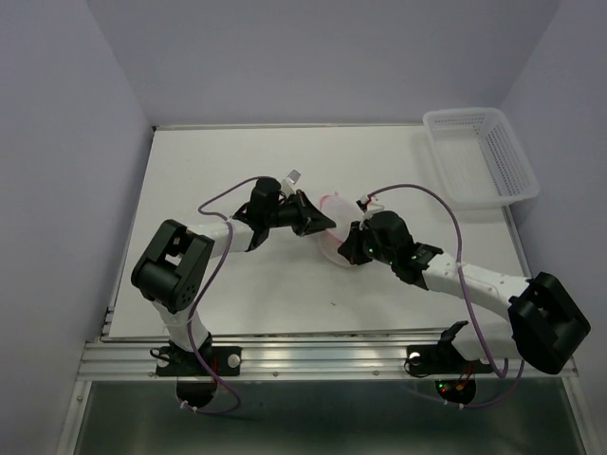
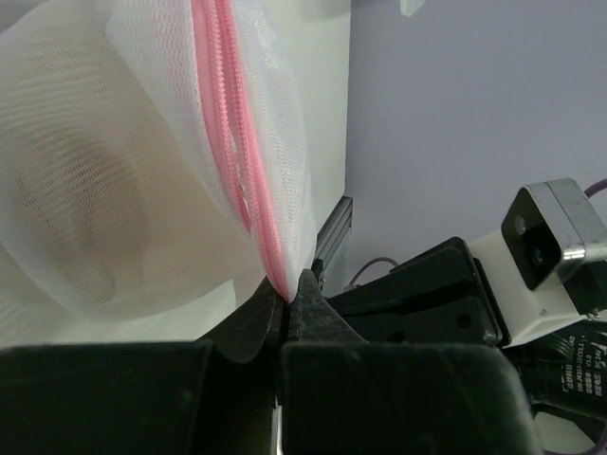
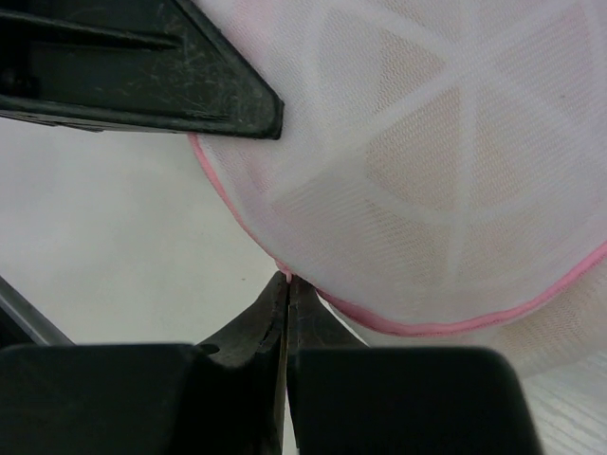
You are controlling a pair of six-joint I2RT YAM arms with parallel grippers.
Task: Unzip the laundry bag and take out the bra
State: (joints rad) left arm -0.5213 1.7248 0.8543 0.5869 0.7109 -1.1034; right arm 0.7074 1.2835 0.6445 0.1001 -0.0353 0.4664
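Note:
The laundry bag [image 1: 332,216], round white mesh with a pink zipper rim, is held up between my two grippers at the table's middle. My left gripper [image 1: 322,224] is shut on the pink zipper rim [image 2: 232,161]; its tips [image 2: 287,301] pinch the rim's lower end. My right gripper [image 1: 344,248] is shut on a small pink piece at the bag's rim [image 3: 286,282], below the mesh disc [image 3: 455,171]. The tan bra [image 2: 85,218] shows dimly through the mesh, inside the bag, and also in the right wrist view [image 3: 427,161]. The zipper looks closed.
A white lattice plastic basket [image 1: 479,156] stands at the table's back right corner. The left gripper's black finger [image 3: 142,76] crosses the top left of the right wrist view. The right arm's wrist and camera [image 2: 550,237] sit close behind the left gripper's tips.

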